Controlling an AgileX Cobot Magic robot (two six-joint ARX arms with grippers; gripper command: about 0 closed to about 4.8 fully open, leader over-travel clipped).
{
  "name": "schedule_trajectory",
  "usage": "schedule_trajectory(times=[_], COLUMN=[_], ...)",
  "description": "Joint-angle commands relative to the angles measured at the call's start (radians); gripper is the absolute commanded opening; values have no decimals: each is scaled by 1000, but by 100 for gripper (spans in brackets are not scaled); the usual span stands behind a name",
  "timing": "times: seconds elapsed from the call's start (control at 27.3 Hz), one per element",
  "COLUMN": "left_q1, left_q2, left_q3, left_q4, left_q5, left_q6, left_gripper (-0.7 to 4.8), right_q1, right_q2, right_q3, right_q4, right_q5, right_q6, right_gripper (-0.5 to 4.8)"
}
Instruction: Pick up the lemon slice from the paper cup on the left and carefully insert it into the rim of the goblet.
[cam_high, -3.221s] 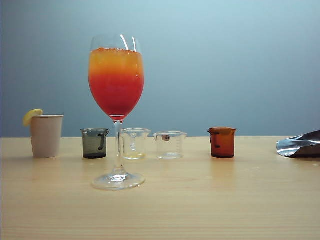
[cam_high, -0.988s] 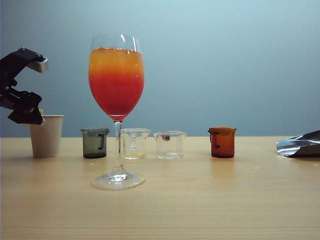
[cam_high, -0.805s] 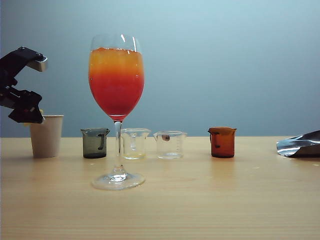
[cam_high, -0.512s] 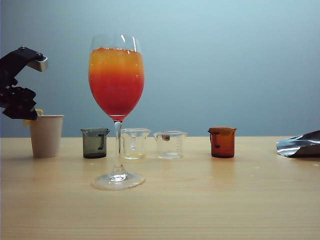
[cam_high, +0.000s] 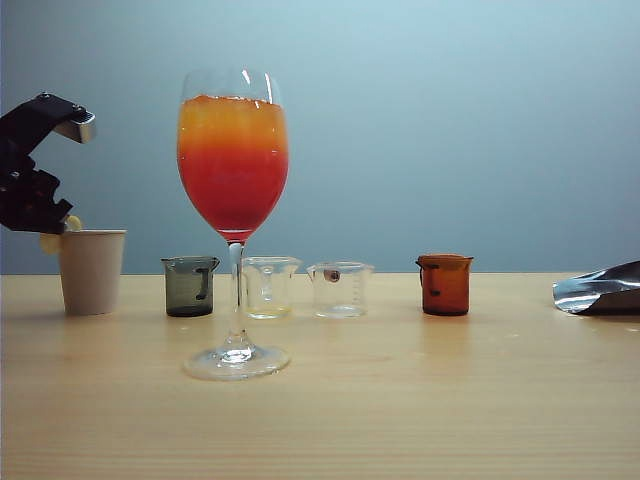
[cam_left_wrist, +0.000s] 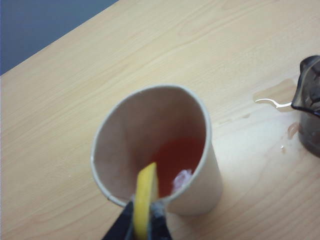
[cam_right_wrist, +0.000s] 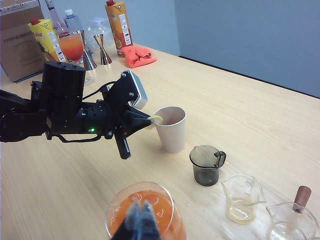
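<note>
The pinkish-beige paper cup (cam_high: 92, 275) stands at the far left of the table, with a little red liquid in its bottom (cam_left_wrist: 177, 155). The yellow lemon slice (cam_left_wrist: 146, 192) stands on edge at the cup's rim. My left gripper (cam_left_wrist: 141, 226) is shut on the slice, one black finger on each flat side. The right wrist view shows the same grip (cam_right_wrist: 150, 120) from the side. The tall goblet (cam_high: 232, 160) with its red-to-orange drink stands right of the cup. My right gripper (cam_right_wrist: 141, 220) hovers over the goblet's mouth (cam_right_wrist: 162, 207), fingers together and holding nothing. It is outside the exterior view.
Behind the goblet runs a row of a dark-grey beaker (cam_high: 190, 287), two clear beakers (cam_high: 268, 287) (cam_high: 340, 290) and an amber beaker (cam_high: 444, 285). A foil bag (cam_high: 600, 290) lies at the far right. Juice cartons (cam_right_wrist: 119, 27), a box and an orange cloth (cam_right_wrist: 139, 55) sit at the table's far end.
The left gripper's jaws have closed onto the lemon slice at the cup rim. The arm itself has stayed in place. Nothing else has moved.
</note>
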Motion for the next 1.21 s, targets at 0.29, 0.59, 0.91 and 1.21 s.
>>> schedule_trajectory(times=[0.29,0.59,0.91,1.21], left_q1=[-2,-2,-2,-2], left_q2=[-45,-205,-479,-668], left_q3=[2,2,2,2], left_q4=[36,25,-209,-457], left_q5=[5,31,361,580], left_q6=[-4,-208,-466,-500], left_gripper=[-6,-6,-6,-6], right_q1=[0,0,0,0], right_q2=[-4,-6,-42,-45], right_q3=[4,4,28,143], right_q4=[18,16,-78,-303], right_q5=[-1,-1,-5,-46], right_q6=[-3,-4,-27,-61], right_gripper=[-9,-9,-9,-9])
